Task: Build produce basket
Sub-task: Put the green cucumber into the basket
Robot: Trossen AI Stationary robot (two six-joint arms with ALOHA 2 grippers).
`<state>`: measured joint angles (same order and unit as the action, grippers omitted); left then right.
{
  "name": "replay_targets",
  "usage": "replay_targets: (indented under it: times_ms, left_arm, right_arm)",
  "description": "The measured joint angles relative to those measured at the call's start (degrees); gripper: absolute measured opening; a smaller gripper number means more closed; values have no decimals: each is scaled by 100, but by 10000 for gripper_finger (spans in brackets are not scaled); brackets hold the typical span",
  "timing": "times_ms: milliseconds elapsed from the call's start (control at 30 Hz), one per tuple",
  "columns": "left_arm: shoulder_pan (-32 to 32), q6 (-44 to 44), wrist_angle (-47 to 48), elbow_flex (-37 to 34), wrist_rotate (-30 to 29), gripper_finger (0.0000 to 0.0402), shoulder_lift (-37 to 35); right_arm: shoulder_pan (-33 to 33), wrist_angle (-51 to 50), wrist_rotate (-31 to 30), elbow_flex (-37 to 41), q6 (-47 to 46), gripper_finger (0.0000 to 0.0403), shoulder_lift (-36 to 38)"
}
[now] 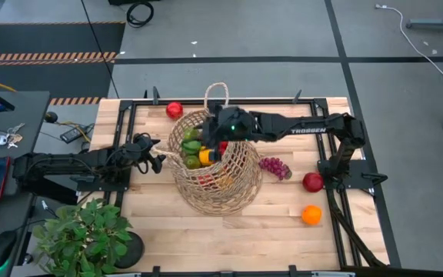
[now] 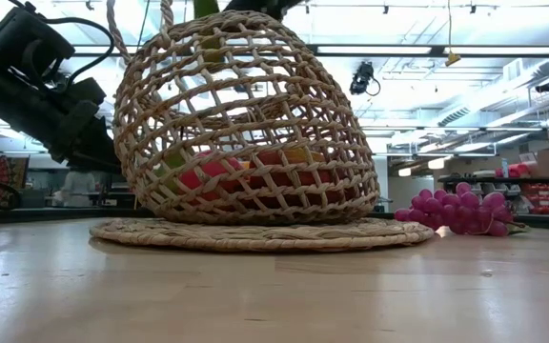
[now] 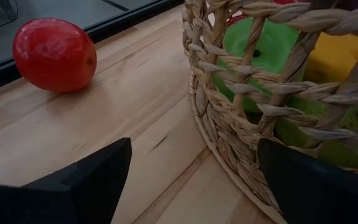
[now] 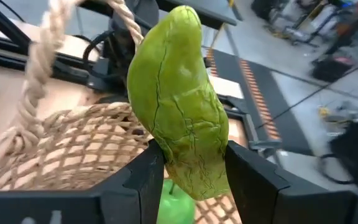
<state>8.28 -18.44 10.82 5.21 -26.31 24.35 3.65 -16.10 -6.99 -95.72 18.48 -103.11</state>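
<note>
The right gripper (image 4: 188,171) is holding a green piece (image 4: 180,99) pinched tight over the basket (image 1: 214,165) mid-table, ready for dropping in, while the left gripper (image 3: 191,168) is waiting wide open and empty at the basket's side.

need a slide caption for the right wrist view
Right gripper shut on a wrinkled green pear-shaped fruit, held above the tan open-weave wicker basket.

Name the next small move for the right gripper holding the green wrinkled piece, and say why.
Probably lower a little, then open. The right gripper is shut on the green wrinkled piece, above the mouth of the tan woven wicker basket, which already holds other produce.
</note>
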Motion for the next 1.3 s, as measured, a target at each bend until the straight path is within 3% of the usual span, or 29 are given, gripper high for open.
replay_targets:
  times_ms: [400, 667, 800, 1067, 1300]
  left_arm:
    - [0, -1, -1, 0, -1, 357, -1]
    - [-1, 0, 0, 0, -1, 357, 0]
    - [1, 1, -1, 0, -1, 357, -1]
    - [1, 1, 4, 0, 1, 357, -1]
    - [0, 1, 4, 0, 1, 357, 1]
  right_arm:
    - [-200, -230, -817, -4, -981, 168, -111]
    - [-253, 153, -642, -7, -1612, 168, -511]
    - [-50, 541, -139, -48, -1709, 168, -794]
    - [170, 484, 57, -535, -1285, 168, -1285]
    - [218, -133, 61, -754, -1041, 168, -1416]
